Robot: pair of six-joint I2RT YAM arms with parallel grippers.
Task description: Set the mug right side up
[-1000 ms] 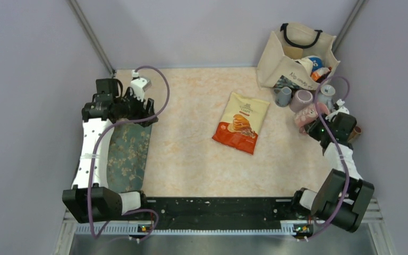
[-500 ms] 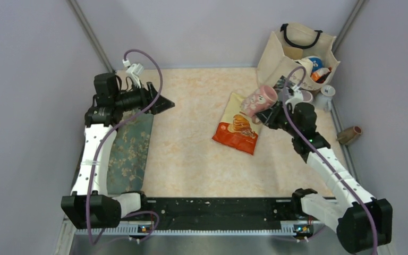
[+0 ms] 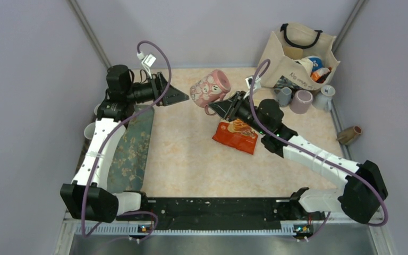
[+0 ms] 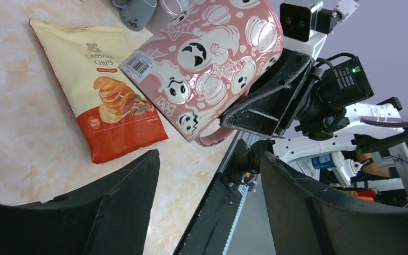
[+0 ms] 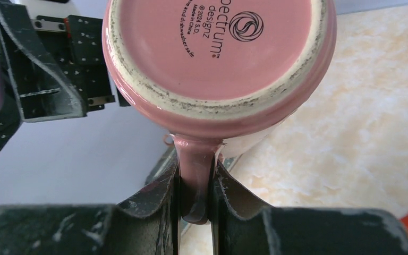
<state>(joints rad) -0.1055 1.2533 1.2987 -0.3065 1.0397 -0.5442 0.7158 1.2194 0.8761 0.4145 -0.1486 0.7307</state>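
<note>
A pink mug [image 3: 211, 87] with ghost and pumpkin prints hangs in the air over the back middle of the table. It is tipped on its side, its base [image 5: 218, 48] facing the right wrist camera and its mouth turned left. My right gripper [image 3: 224, 108] is shut on the mug's handle [image 5: 194, 175], seen close up in the right wrist view [image 5: 195, 180]. My left gripper [image 3: 178, 96] is open and empty just left of the mug and points at it. In the left wrist view the mug [image 4: 207, 58] sits beyond the spread fingers [image 4: 210, 159].
A chips bag [image 3: 237, 133] lies flat under the right arm. A tote bag [image 3: 292, 53] stands at the back right with several mugs [image 3: 301, 101] before it. A brown cup [image 3: 349, 135] lies at the right edge. A floral cloth [image 3: 133, 149] covers the left side.
My right arm has carried the mug from the far right, over the chips bag, to the back middle. My left gripper has swung right toward it.
</note>
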